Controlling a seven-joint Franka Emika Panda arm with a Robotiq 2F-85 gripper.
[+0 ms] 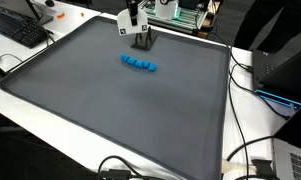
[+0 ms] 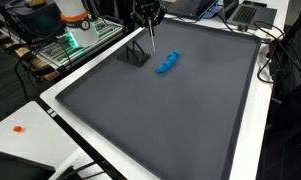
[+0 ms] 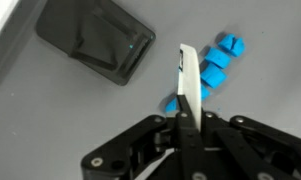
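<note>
A robot gripper (image 1: 142, 38) hangs over the far end of a dark grey mat (image 1: 110, 120), its jaws pressed together with a thin white tool between them. In the wrist view the gripper (image 3: 188, 60) points down, the tool showing as a narrow white blade between the fingers (image 3: 193, 78).

A small black stand (image 1: 143, 43) lies on the mat close under the fingertips, near the mat's far edge. In an exterior view the gripper (image 2: 150, 42) stands just above and beside the stand (image 2: 136, 54); whether the two touch cannot be told. In the wrist view the stand (image 3: 95, 45) lies up and to the left of the fingers, clear of them.

A short row of blue blocks (image 1: 139, 64) lies flat on the mat, near the stand but apart from it. In the wrist view the blocks (image 3: 218, 62) curve in a line just to the right of the fingers, which cover part of the row. The other exterior view shows the same blocks (image 2: 167, 63) beside the stand, toward the middle of the mat (image 2: 170, 120).

The mat covers most of a white table (image 1: 50, 112). A keyboard (image 1: 20, 30) sits off one corner, and black cables (image 1: 245, 90) trail along the table's side.
</note>
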